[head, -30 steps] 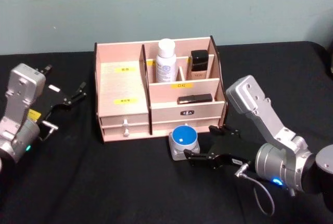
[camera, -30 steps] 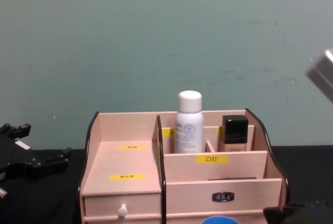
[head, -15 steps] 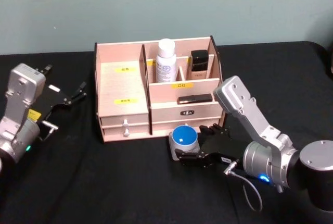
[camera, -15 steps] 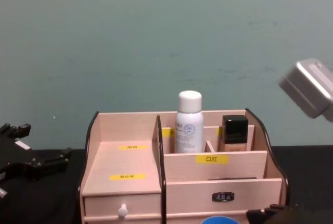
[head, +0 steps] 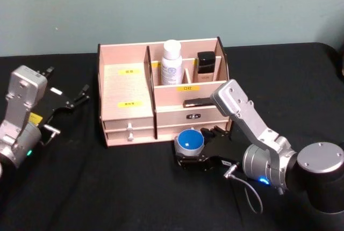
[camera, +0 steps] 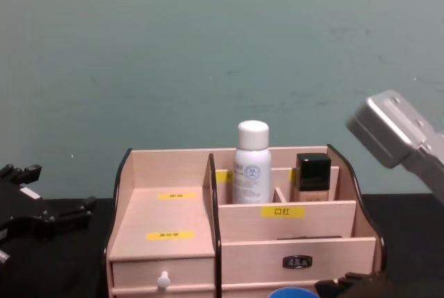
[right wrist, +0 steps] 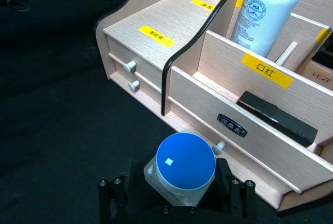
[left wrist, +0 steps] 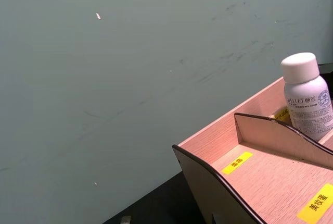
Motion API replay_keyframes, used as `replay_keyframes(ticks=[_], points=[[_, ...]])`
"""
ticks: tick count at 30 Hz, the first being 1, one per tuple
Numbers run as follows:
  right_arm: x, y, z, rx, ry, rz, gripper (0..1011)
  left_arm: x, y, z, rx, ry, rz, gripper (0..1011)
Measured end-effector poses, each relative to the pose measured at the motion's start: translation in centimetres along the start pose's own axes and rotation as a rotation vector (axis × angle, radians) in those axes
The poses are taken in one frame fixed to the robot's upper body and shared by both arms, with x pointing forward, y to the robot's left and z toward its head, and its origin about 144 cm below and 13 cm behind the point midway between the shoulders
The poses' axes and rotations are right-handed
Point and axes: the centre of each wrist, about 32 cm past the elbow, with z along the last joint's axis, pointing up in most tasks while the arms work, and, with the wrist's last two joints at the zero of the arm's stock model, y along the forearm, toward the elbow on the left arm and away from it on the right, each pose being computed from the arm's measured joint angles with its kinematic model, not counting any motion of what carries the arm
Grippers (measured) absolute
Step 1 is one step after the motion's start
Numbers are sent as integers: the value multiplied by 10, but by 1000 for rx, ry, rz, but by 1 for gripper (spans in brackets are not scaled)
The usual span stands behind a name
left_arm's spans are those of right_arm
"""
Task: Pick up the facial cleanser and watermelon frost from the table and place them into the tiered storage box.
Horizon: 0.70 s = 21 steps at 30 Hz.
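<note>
Now that the right arm (head: 252, 118) is pushed in from the right, the right fingers (right wrist: 235, 195) sit on either side of the little jar (right wrist: 184, 165) with the blue lid, instead of hanging off to its right like a second ago. They're open, one on each flank of the jar's pale base. From the wrist view I can't say for sure that either one is pressing on it yet, so I'd call this straddling, not gripping. The jar itself hasn't budged. It's on the black bench (head: 134, 188), just in front of the box (head: 124, 83), right by a small knob (right wrist: 219, 146) on the box's front.

As far as I can judge, that means the approach is basically done and the squeeze comes next. The jar is short and wide, with a round lid on a squarish base. The fingers want to close low on the base or it could pop out. It's also really close to the box front, so the far finger doesn't have much room.

A white bottle (head: 171, 62) is already standing in the back compartment of the box, next to a dark-capped bottle (head: 205, 63). My guess is that's the cleanser, which would make the jar the second and last item, so roughly halfway through.

The left fingers (head: 75, 98) are spread open and parked well off to the left of the box, same as before.
</note>
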Motion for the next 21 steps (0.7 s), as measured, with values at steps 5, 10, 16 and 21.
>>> replay_keyframes(ticks=[5,10,16,21], points=[[0,5,-1,-5,-1,-6,1002,0,0,0,0,0,0,1010],[1,8,-1,-5,-1,-11,1002,0,0,0,0,0,0,1010],[2,11,-2,-5,-3,-19,1002,0,0,0,0,0,0,1010],[2,11,-1,-5,-4,-20,1002,0,0,0,0,0,0,1010]])
